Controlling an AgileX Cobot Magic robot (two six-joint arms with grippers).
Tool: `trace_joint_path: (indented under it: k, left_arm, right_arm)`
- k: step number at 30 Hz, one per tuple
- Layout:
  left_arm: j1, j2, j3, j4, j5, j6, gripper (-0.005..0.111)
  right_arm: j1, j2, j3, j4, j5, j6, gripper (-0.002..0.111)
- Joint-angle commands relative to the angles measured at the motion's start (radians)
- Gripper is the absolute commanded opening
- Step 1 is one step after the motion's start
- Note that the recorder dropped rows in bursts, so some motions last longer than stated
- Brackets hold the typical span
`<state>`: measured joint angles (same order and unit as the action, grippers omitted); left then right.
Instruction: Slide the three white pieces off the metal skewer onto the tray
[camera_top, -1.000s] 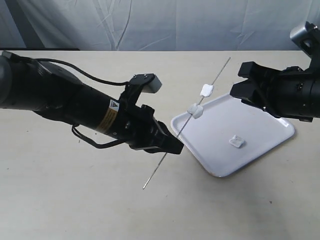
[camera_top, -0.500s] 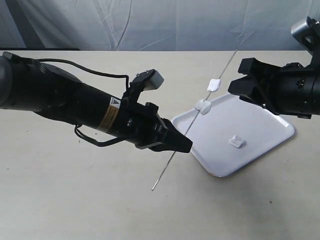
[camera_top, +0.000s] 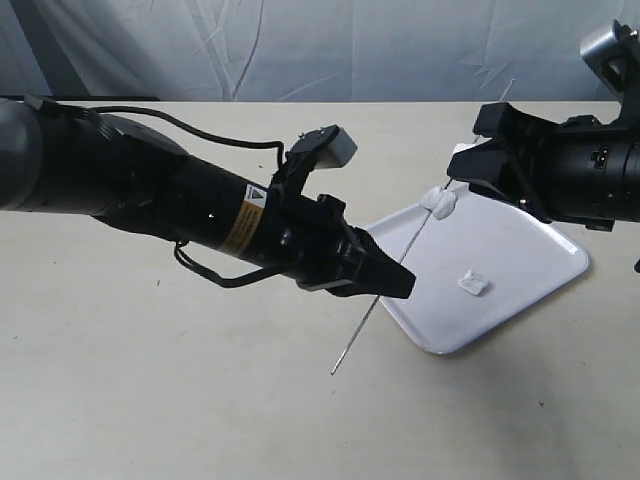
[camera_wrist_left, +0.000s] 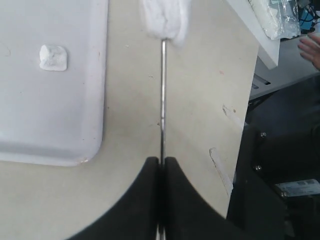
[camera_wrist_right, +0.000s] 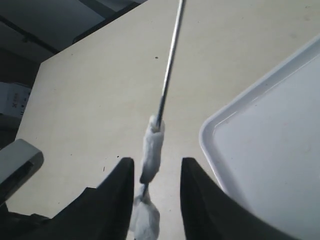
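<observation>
Left gripper (camera_top: 400, 285) pressed together, pinching the metal skewer (camera_top: 412, 238) low down, just off the tray's (camera_top: 530, 240) left rim and over the bare table (camera_top: 150, 400). Rod tilted: low end poking out past the claw on the side away from the tray, high end running up across the tray's far-left corner.

Two white pieces (camera_top: 440, 203) bunched together on the rod, well up from that claw, right above the tray's far-left rim (from the left wrist, just one lump in view, cut off by the picture edge).

Right gripper (camera_wrist_right: 157, 162) partly open, one finger on each side of the two lumps, a little gap on both sides, no squeezing.

Third white piece (camera_top: 472, 284) off the rod, lying flat inside the tray near its middle, alone.

Lots of bare tray floor around that lump and under the rod. Low rim all the way round the tray. Wide bare table to the left of the tray and in front of it.
</observation>
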<state>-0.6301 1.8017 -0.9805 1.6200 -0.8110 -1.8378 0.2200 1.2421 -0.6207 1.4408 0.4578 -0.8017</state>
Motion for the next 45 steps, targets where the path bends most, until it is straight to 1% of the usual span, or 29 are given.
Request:
trace_joint_path:
  k: [1, 4, 7, 19, 26, 30, 32, 34, 41, 45]
  left_arm:
    - [-0.008, 0.001, -0.006, 0.014, 0.016, -0.01, 0.0]
    - [-0.008, 0.002, -0.006, 0.031, 0.03, -0.02, 0.0]
    - [-0.008, 0.002, -0.006, 0.031, 0.03, -0.02, 0.0]
    - [-0.01, 0.002, -0.006, 0.048, -0.018, -0.02, 0.0]
    - [-0.012, 0.002, -0.006, 0.048, -0.035, -0.02, 0.0]
    - [-0.03, 0.002, -0.007, 0.048, -0.025, -0.02, 0.0]
    - [-0.03, 0.002, -0.007, 0.048, -0.024, -0.02, 0.0]
    - [-0.03, 0.002, -0.007, 0.048, -0.021, -0.02, 0.0]
    - [-0.03, 0.002, -0.007, 0.059, -0.017, -0.022, 0.0]
    - [-0.03, 0.002, -0.007, 0.119, -0.035, -0.076, 0.0]
  right_arm:
    - [0.001, -0.004, -0.007, -0.001, 0.003, -0.011, 0.027]
    - [0.001, -0.004, -0.007, 0.001, -0.001, -0.011, 0.019]
    - [0.001, -0.004, -0.007, 0.006, -0.011, -0.011, 0.013]
    - [0.001, -0.004, -0.007, 0.079, -0.024, -0.054, 0.013]
    - [0.001, -0.004, -0.007, 0.079, -0.031, -0.059, 0.013]
    - [0.001, -0.004, -0.007, 0.079, -0.035, -0.059, 0.013]
    - [0.001, -0.004, -0.007, 0.077, -0.035, -0.059, 0.01]
    - [0.001, -0.004, -0.007, 0.077, -0.035, -0.059, -0.001]
    - [0.001, -0.004, -0.007, 0.075, -0.049, -0.059, -0.001]
    - [0.001, -0.004, -0.007, 0.075, -0.079, -0.059, -0.001]
